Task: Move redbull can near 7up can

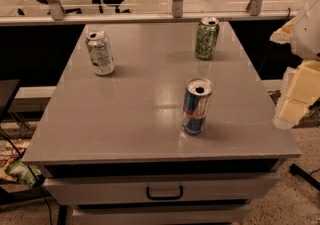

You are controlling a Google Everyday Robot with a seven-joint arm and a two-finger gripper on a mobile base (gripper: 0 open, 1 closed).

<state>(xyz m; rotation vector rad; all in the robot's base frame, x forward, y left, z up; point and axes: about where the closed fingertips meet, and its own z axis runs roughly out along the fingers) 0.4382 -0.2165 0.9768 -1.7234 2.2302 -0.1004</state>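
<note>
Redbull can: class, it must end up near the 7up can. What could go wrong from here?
The redbull can is tall and slim; the gripper, beyond the right edge of the table, may tip it on approach. Its top is open, so tipping might spill. The 7up can stands at the far left, a long carry.

The end effector (294,105), right of the table (140,114), is cropped at the view's border.
</note>
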